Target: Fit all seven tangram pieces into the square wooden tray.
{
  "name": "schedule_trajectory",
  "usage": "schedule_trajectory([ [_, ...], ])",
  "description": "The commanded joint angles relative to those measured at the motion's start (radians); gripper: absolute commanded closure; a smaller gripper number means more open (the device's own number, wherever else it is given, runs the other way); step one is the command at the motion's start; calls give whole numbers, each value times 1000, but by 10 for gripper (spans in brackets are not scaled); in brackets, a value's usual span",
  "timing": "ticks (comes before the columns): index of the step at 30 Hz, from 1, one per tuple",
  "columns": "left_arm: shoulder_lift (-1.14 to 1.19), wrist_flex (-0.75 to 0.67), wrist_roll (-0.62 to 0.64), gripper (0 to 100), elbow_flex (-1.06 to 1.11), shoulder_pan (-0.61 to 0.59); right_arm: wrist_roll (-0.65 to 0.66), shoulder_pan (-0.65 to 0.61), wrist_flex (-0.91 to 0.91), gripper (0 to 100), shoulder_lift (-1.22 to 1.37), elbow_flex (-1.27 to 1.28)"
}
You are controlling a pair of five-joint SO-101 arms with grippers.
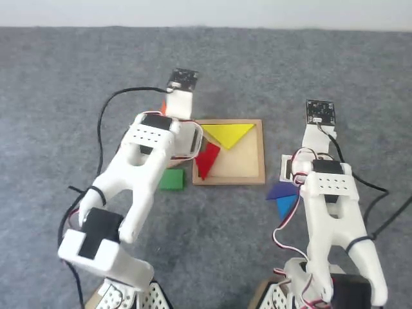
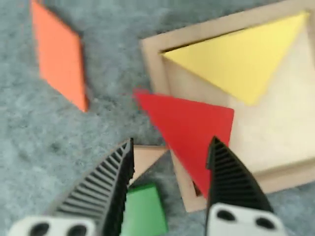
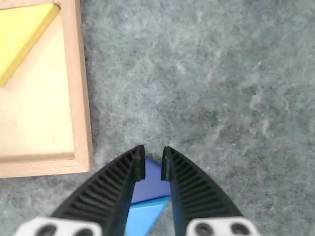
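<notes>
Just under left hand's (image 2: 171, 141) tips: red tri (image 2: 189, 128).

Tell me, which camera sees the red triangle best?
The left wrist view: the red triangle looks big, one corner poking over the tray rim. The high view shows it small, beside the left arm. The right wrist view faces the tray's other edge and a yellow triangle corner.

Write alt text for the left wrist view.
The open left claw hovers above a red triangle that lies across the rim of the wooden tray, beside a yellow triangle seated inside. An orange parallelogram and a green piece lie on the grey carpet outside it.
</notes>
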Motion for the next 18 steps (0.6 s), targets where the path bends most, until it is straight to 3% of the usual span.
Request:
schedule_trajectory([
  [1,-20,9,-18,772,-51,18,-5,-15,-12,929,-47,-43],
  [5,-40,11,-14,797,-51,32,-5,-18,-12,929,-47,-43],
  [12,-262,-58,-20,995,76,-66,-5,-19,-16,929,-47,-43],
  [15,-292,-172,-32,987,176,-68,-5,-19,-21,929,-47,-38],
  [18,-242,-199,-55,988,177,-61,-5,-19,-27,929,-45,-37],
])
